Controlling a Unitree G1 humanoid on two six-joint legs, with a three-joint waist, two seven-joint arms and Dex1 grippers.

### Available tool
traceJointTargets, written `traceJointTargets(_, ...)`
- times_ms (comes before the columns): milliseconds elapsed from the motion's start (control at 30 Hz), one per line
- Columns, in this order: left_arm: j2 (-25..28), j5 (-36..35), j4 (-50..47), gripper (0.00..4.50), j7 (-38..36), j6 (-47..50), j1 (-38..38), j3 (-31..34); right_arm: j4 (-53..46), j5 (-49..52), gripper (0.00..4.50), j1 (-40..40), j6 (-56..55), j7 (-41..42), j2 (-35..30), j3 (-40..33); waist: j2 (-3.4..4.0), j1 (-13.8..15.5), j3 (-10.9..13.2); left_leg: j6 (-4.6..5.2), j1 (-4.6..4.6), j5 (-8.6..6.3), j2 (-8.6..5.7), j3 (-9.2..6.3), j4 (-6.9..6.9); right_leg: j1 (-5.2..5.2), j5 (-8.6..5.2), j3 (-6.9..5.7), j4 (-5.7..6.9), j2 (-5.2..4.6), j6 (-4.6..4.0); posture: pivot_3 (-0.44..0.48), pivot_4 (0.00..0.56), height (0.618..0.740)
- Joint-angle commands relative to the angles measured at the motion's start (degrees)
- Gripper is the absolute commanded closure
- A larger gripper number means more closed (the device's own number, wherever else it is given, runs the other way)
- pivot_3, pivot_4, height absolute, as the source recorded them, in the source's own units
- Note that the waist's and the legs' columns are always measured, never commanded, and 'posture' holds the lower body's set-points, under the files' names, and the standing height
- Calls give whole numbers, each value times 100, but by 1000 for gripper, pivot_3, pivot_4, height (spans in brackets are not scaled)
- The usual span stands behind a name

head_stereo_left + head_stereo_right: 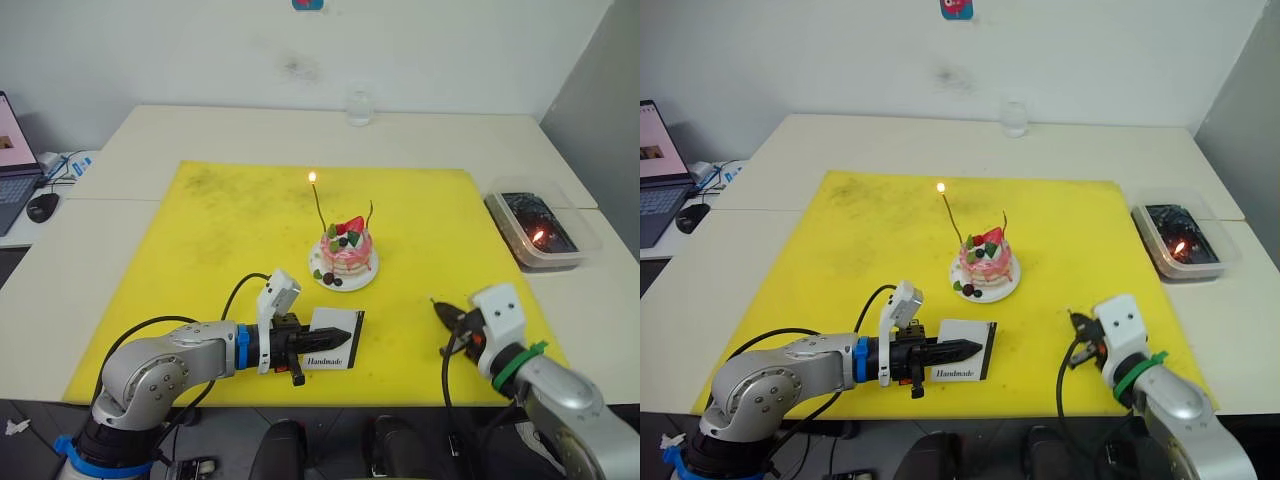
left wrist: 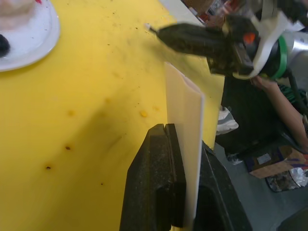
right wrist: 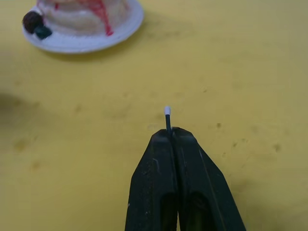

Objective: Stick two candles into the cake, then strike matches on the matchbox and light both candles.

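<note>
One candle [image 1: 318, 205] on the cake [image 1: 346, 252] burns; the other candle [image 1: 370, 213] beside it is unlit, so I judge I'm at the second strike. My left gripper [image 2: 185, 192] has its fingers clamped on the matchbox [image 1: 333, 339], holding it up on edge with only the far end of the box standing beyond the fingertips. My right gripper [image 3: 169, 132] has its fingers pressed together on a match [image 3: 167, 117], whose white head pokes out just past the tips. The two grippers sit well apart, the cake farther out between them. Next I need to bring the match head across to the black strip on the box edge and drag it firmly, keeping the left grip steady so the box doesn't twist.
</note>
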Motion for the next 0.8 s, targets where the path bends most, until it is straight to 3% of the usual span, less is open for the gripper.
traceJointTargets(33, 61, -34, -52, 4500, -139, -53, -76, 37, 266, -297, 4478, 178, -991, 12, 80, 289, -1, -8, 0, 0, 2, 0, 1, 1, 0, 0, -4, 0, 0, 0, -8, 0, 150, 740)
traceJointTargets(233, 73, -11, -52, 4500, -168, -45, -111, 27, 961, -504, 4478, 199, -1777, -123, 403, 380, -1, 6, -1, 0, 0, 0, -2, 0, 2, 1, -10, 1, -1, -2, -18, 0, 150, 740)
traceJointTargets(333, 102, -19, -65, 4500, -171, -38, -109, 49, 1108, -600, 3882, 115, -1935, -90, 367, 352, -1, 6, -1, 0, -2, 0, -2, 2, 1, 1, -2, 0, -2, -2, -3, 0, 150, 740)
traceJointTargets(433, 102, -39, -82, 4500, -150, -29, -109, 54, 1149, -647, 2864, 66, -2010, -53, 343, 368, -1, 7, -1, 0, -2, 0, 0, -1, 0, 0, 1, -3, -1, -1, 1, 0, 150, 740)
traceJointTargets(800, 63, -97, -103, 4500, -78, 32, -173, 61, 1225, -793, 2864, 45, -2108, 24, 290, 473, -1, 7, -1, 0, -1, 0, -1, -1, 0, 1, 0, -2, 0, -1, 0, 0, 150, 740)
